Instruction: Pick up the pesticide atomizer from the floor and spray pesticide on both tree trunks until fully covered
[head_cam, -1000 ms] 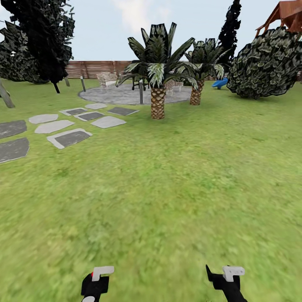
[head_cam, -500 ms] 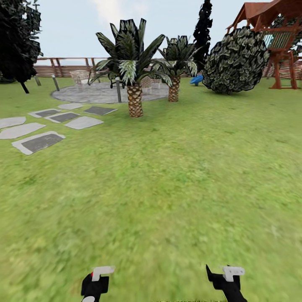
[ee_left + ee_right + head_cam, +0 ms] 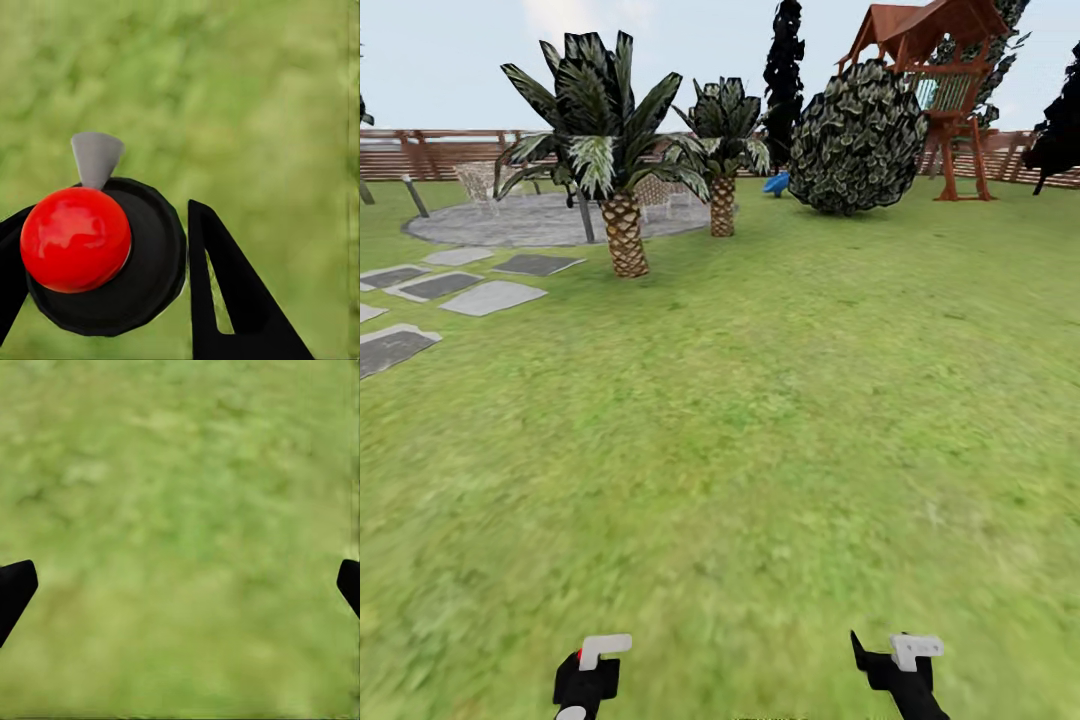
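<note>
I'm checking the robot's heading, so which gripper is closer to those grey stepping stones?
Left. The left gripper sits on the stepping stones' side of the lawn; the right gripper is farther across. Both are well short of them.

Black left tool (image 3: 588, 672) and right tool (image 3: 900, 665), pale grey tips.
</note>
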Available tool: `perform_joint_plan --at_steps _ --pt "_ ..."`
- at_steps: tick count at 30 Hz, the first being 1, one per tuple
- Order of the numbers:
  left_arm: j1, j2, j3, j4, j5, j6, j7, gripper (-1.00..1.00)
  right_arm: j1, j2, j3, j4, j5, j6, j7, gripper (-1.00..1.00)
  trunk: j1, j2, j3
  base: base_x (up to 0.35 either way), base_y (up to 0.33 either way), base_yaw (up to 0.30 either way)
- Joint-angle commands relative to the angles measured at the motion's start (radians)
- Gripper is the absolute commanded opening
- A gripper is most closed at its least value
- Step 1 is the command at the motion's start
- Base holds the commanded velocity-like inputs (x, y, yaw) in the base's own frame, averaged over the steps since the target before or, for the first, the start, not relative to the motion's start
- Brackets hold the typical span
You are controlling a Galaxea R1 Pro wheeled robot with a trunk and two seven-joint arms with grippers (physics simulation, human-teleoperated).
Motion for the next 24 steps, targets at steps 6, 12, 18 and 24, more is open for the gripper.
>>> perform_joint_plan --at_steps 6,12,18,24 --pt "0.0 0.0 0.0 0.0 -0.001 0.0 0.0 -1.0 0.0 0.0 0.0 0.0 0.0 0.0 0.0 1.0 0.0 0.0 -0.005 0.0 -0.279 -0.263" --pt "0.0 0.0 0.0 0.0 -0.001 0.001 0.0 -1.0 0.0 0.0 0.0 0.0 0.0 0.0 0.0 1.0 0.0 0.0 -0.008 0.0 -0.279 -0.28" --pt "0.0 0.0 0.0 0.0 0.0 0.001 0.0 -1.0 0.0 0.0 0.0 0.0 0.0 0.0 0.0 1.0 0.0 0.0 -0.011 0.0 -0.279 -0.282" --pt "0.0 -0.001 0.0 0.0 0.0 0.001 0.0 -1.0 0.0 0.0 0.0 -0.001 0.0 0.0 0.0 1.0 0.0 0.0 -0.013 0.0 -0.278 -0.282"
